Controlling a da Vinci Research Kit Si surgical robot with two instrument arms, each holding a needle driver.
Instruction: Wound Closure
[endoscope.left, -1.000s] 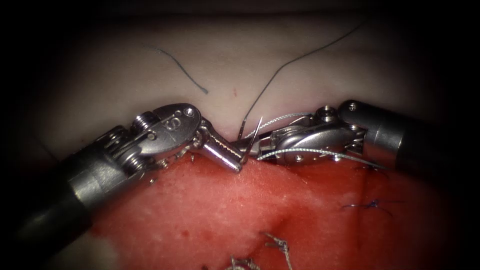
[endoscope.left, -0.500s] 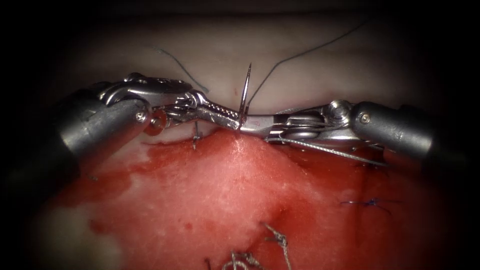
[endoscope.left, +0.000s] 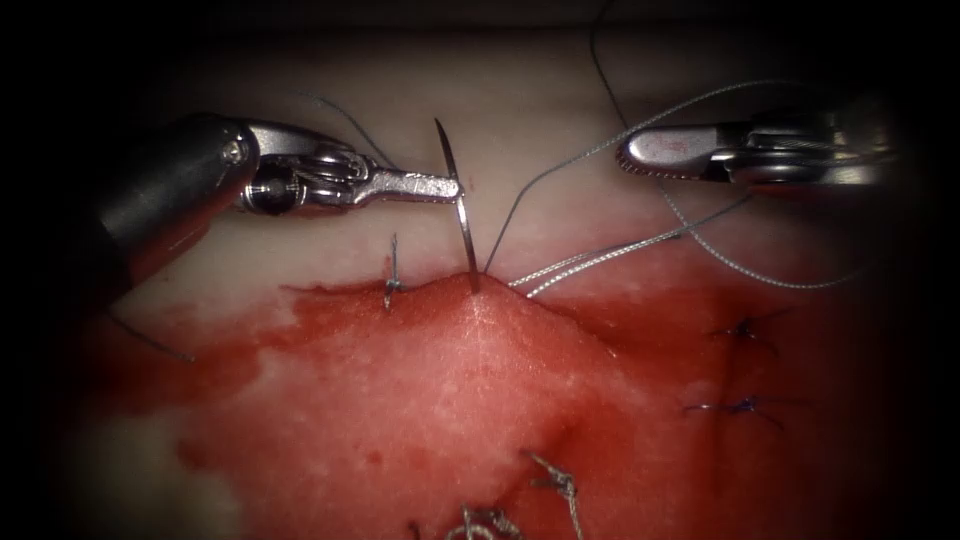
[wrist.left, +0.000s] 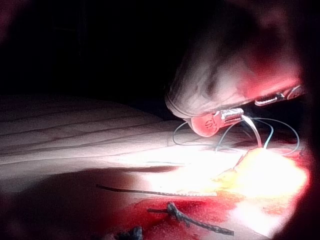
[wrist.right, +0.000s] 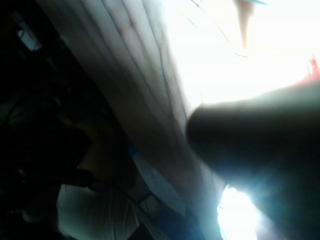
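Note:
My left tool (endoscope.left: 450, 187) reaches in from the left, shut on the curved needle (endoscope.left: 462, 235) about a third of the way down from its point. The point stands up over the pale tissue (endoscope.left: 520, 100). The needle's lower end meets the peak of the red tissue edge (endoscope.left: 476, 288); I cannot tell whether it is in the tissue. Dark thread (endoscope.left: 530, 190) rises from that spot toward the top. My right tool (endoscope.left: 635, 152) hovers at the upper right, open and holding nothing, with silvery thread (endoscope.left: 600, 255) running beneath it. In the left wrist view the needle (wrist.left: 252, 132) curves down from the left tool (wrist.left: 227, 116).
Two dark stitches (endoscope.left: 745, 330) (endoscope.left: 742, 408) sit on the right. A short cut thread end (endoscope.left: 392, 272) stands left of the needle. Silvery knots (endoscope.left: 556, 485) lie near the bottom edge. Red fluid (endoscope.left: 230, 350) stains the tissue.
The right tool let go at the needle and drew back up and to the right. The left tool kept the needle and moved it up and left, trailing thread.

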